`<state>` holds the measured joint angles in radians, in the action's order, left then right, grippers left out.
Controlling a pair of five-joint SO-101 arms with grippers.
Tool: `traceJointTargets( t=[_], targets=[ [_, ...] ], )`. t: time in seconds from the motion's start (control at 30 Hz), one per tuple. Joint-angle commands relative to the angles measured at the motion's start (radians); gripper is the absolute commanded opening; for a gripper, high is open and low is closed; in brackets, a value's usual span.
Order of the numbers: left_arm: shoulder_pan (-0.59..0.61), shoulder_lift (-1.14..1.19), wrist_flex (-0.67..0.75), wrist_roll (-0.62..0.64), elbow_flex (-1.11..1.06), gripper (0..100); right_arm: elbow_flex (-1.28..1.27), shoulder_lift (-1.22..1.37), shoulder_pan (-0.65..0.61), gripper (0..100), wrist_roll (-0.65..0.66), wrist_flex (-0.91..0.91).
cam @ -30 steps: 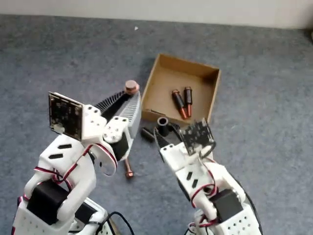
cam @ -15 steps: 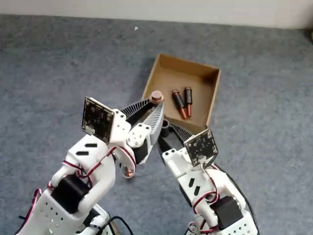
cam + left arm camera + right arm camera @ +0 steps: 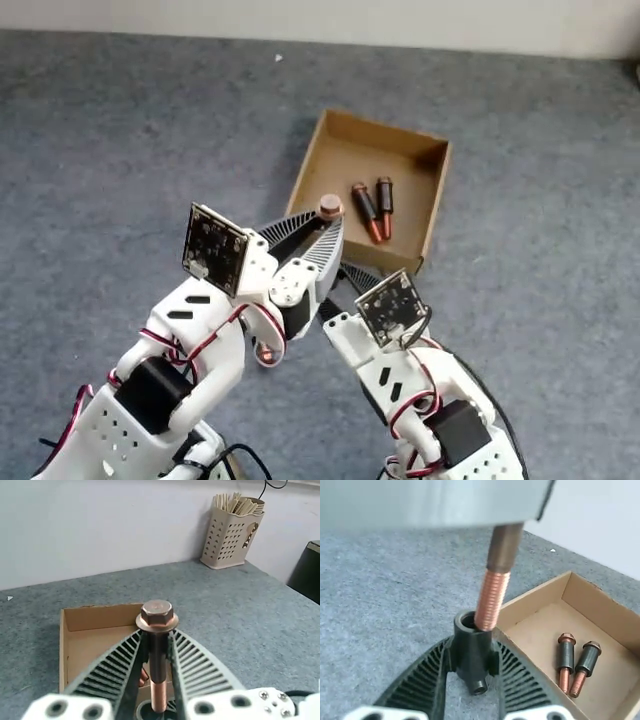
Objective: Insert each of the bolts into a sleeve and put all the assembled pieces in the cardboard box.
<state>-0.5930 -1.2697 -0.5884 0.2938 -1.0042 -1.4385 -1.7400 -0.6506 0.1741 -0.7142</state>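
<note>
Broadly, the job looked about half done. The grey counter (image 3: 120, 150) lay open well out to either side of both end effectors. The cardboard box (image 3: 385, 128) sat just beyond them, its near wall close to their tips, so that rim would probably have to be cleared on the way in. Bare box floor showed beside the two assembled pieces (image 3: 366, 211) (image 3: 385, 205) lying inside.

The left end effector (image 3: 157, 635) was clamped on an upright copper bolt (image 3: 157, 617). Under it, the right end effector (image 3: 472, 655) was clamped on a black sleeve (image 3: 470, 640), mouth upward. The bolt's threaded tip sat at that mouth, still outside it, so the insertion was not yet made. A further bolt (image 3: 265, 352) lay on the counter behind the left end effector, mostly hidden.
</note>
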Motion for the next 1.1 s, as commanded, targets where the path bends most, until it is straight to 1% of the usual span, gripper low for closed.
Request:
traceJointTargets(
  t=[0.0, 0.27, 0.37, 0.5, 0.63, 0.9, 0.97, 1.07],
  targets=[
    [0.018, -0.008, 0.025, 0.005, -0.002, 1, 0.019, -0.016, 0.005, 0.6, 0.003, 0.033],
    [0.019, -0.010, 0.023, 0.005, -0.041, 1, 0.022, -0.016, 0.012, 0.6, 0.003, 0.033],
    [0.019, -0.010, -0.002, 0.005, -0.039, 1, 0.024, -0.016, 0.013, 0.6, 0.003, 0.033],
    [0.019, -0.010, -0.026, 0.005, -0.041, 1, 0.024, -0.016, 0.039, 0.6, 0.003, 0.033],
    [0.019, -0.010, -0.018, 0.003, -0.070, 1, 0.024, -0.016, 0.053, 0.6, 0.003, 0.033],
    [0.012, -0.010, -0.020, -0.118, -0.119, 1, 0.022, -0.016, 0.067, 0.6, 0.002, 0.033],
    [0.010, -0.010, -0.023, -0.144, -0.137, 6, 0.024, -0.016, 0.085, 0.6, 0.002, 0.033],
    [0.015, -0.010, -0.025, -0.176, -0.168, 17, 0.022, -0.016, 0.108, 0.6, -0.006, 0.033]
  ],
)
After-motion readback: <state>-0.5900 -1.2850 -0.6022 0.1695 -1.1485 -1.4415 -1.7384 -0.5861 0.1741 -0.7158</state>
